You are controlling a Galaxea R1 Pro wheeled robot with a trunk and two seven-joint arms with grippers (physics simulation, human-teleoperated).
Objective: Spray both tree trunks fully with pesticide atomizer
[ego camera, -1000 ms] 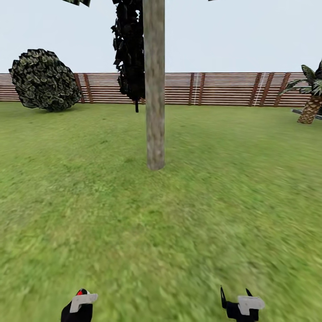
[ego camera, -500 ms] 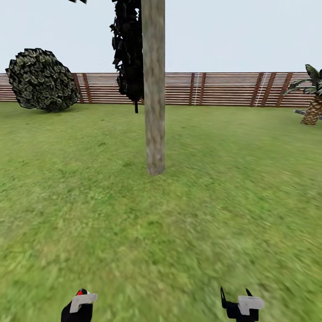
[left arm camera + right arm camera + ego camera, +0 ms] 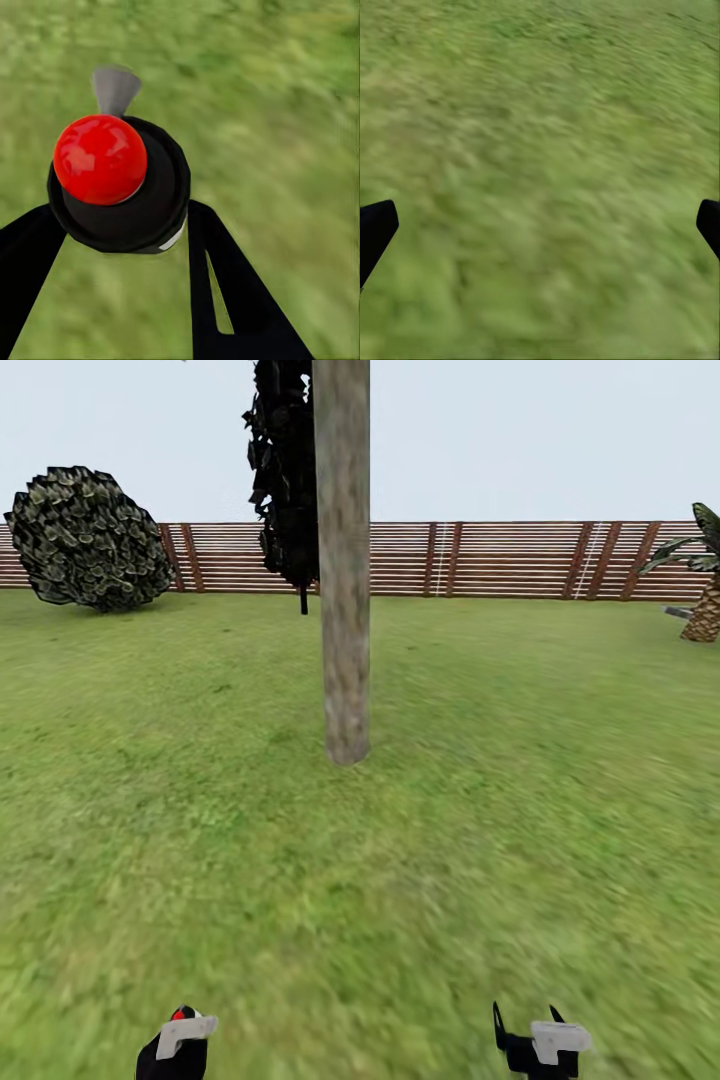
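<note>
One tree trunk (image 3: 345,610), thick and beige-grey, rises from the grass floor (image 3: 360,880) straight ahead, several steps off; its crown is cut off above and the second tree is out of view. I make out no white pesticide specks on the trunk. My left gripper (image 3: 178,1045) sits low at the near edge, shut on the pesticide atomizer (image 3: 120,187), a black body with a red round top and a grey nozzle. The black fingers (image 3: 217,292) clamp its sides. My right gripper (image 3: 535,1042) hangs open over bare grass (image 3: 540,150), holding nothing.
A brown slat fence (image 3: 480,558) closes the lawn at the back. A round mottled bush (image 3: 88,540) stands far left, a black-green conifer (image 3: 285,470) just behind the trunk, and a short palm (image 3: 705,600) at the far right edge. Open grass lies all around the trunk.
The whole view has crept forward: the trunk looms slightly larger and its base sits lower in the picture. Both grippers keep their places and states.
</note>
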